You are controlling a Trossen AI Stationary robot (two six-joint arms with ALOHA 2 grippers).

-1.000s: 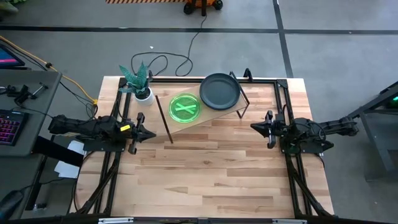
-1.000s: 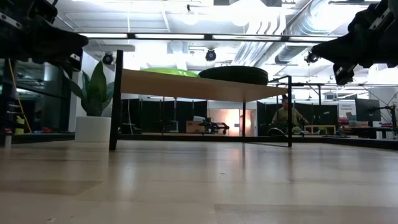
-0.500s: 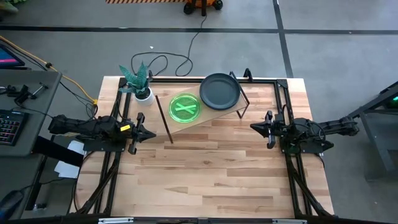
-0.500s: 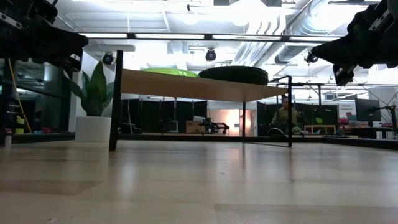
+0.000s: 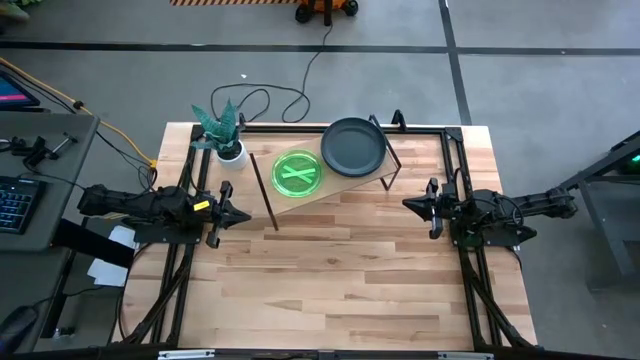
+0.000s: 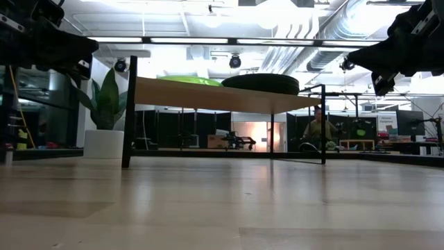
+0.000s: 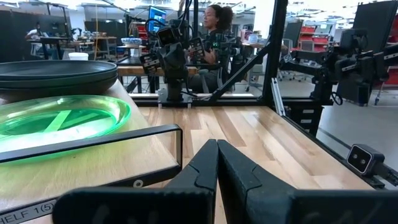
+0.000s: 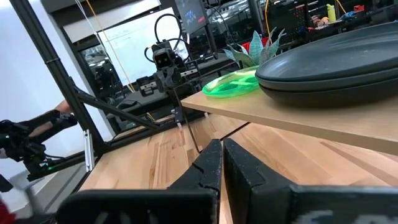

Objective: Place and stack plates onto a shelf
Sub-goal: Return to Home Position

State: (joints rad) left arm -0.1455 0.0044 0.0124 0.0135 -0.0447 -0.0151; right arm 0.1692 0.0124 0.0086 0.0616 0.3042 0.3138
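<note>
The left plate stack (image 5: 298, 173) and right plate stack (image 5: 353, 146) share the shelf (image 5: 345, 181), potted plant (image 5: 226, 137) just left of it.

The near half of the striped wooden tabletop (image 5: 340, 280) lies bare and open across its width. At the back stands the low light-wood shelf on thin black rod legs (image 5: 342, 187). Its top is taken up by a stack of translucent green plates (image 5: 298, 173) and, just beside it, a stack of matte dark grey plates (image 5: 352, 146). Beneath the board, the gap between the legs is open. A white pot with a green plant (image 5: 229, 150) blocks the back left corner. The left gripper (image 5: 245, 216) and right gripper (image 5: 407, 203), fingers pressed together, flank the open middle.
</note>
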